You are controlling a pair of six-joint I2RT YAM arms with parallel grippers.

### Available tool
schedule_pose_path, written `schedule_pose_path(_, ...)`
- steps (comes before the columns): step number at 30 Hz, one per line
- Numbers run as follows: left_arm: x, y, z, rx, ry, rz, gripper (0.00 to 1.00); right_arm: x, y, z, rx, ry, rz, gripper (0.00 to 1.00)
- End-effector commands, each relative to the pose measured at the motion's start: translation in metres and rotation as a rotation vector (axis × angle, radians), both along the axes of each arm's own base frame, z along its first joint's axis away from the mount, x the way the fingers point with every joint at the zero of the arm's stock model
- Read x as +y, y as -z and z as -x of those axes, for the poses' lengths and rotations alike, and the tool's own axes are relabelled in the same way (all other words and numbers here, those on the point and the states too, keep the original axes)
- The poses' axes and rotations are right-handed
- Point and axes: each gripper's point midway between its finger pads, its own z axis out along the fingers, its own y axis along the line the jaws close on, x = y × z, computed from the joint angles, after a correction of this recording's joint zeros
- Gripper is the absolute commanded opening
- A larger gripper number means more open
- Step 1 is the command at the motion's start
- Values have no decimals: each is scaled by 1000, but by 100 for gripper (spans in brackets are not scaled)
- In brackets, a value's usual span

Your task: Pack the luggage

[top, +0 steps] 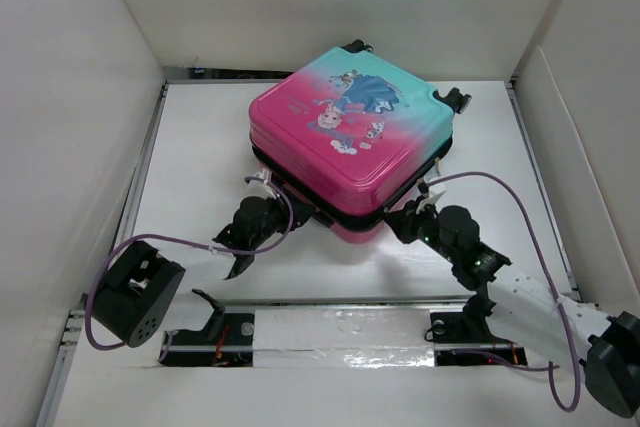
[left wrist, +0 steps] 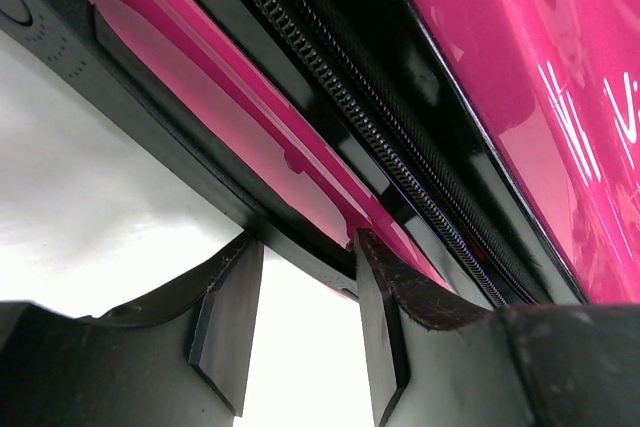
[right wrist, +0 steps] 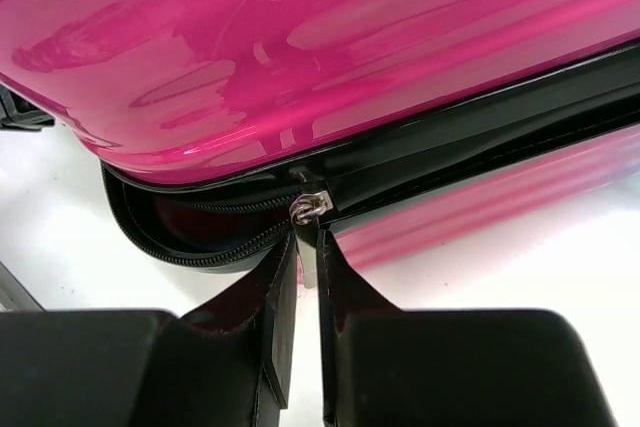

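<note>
White table (top: 200,167) w/ the luggage (top: 350,137) lying flat on it, approx center-back.

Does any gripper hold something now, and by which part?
The right gripper pinches the zipper pull of the luggage by its tab; the left gripper holds the black strip on the lower shell.

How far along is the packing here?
Done: the luggage lid is down on its base. In hand: the right gripper pinches the zipper pull at the near corner; the left gripper holds the black strip on the lower shell. Left: the zipper there gapes unzipped.
</note>
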Motion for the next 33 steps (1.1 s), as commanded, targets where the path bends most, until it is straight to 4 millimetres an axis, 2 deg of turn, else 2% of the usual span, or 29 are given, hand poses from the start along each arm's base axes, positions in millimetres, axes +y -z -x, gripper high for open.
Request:
schedule_pose_path(1,-14,-23,-7,-109,70,-6,22,4,-18,-13,-69,18,-39,5)
schedule_pose_path(3,-15,-24,-8,-114,70,-2,21,5,-16,-15,-60,16,-31,0)
schedule_pose_path(8,-17,-26,-12,-123,66,4,12,10,-7,-3,-8,-23,-36,0)
schedule_pose_path(13,-20,-31,-17,-142,62,28,1,28,8,35,64,-131,-58,0)
schedule_pose_path(15,-22,-36,-19,-156,57,47,0,42,11,57,106,-202,-74,0)
schedule_pose_path(18,-25,-38,-21,-158,57,73,0,58,9,82,145,-270,-84,0)
schedule_pose_path(22,-33,-37,-20,-151,75,91,0,80,-2,104,167,-348,-136,0)
schedule_pose_path(24,-43,-39,-15,-158,99,92,0,92,-9,105,163,-351,-156,0)
schedule_pose_path(25,-44,-39,-17,-156,94,91,0,101,-12,113,159,-378,-161,0)
schedule_pose_path(26,-48,-39,-14,-157,108,93,0,110,-7,112,164,-380,-146,0)
schedule_pose_path(27,-53,-42,-12,-160,117,104,0,120,-18,108,145,-372,-157,0)
schedule_pose_path(29,-53,-41,-13,-159,118,105,0,133,-18,106,140,-358,-128,0)
schedule_pose_path(30,-56,-41,-10,-158,129,106,0,135,-12,97,137,-301,-89,0)
schedule_pose_path(31,-55,-43,-9,-160,123,111,0,141,-25,92,123,-280,-98,0)
schedule_pose_path(33,-49,-38,-7,-148,111,92,0,127,-19,80,120,-187,-45,0)
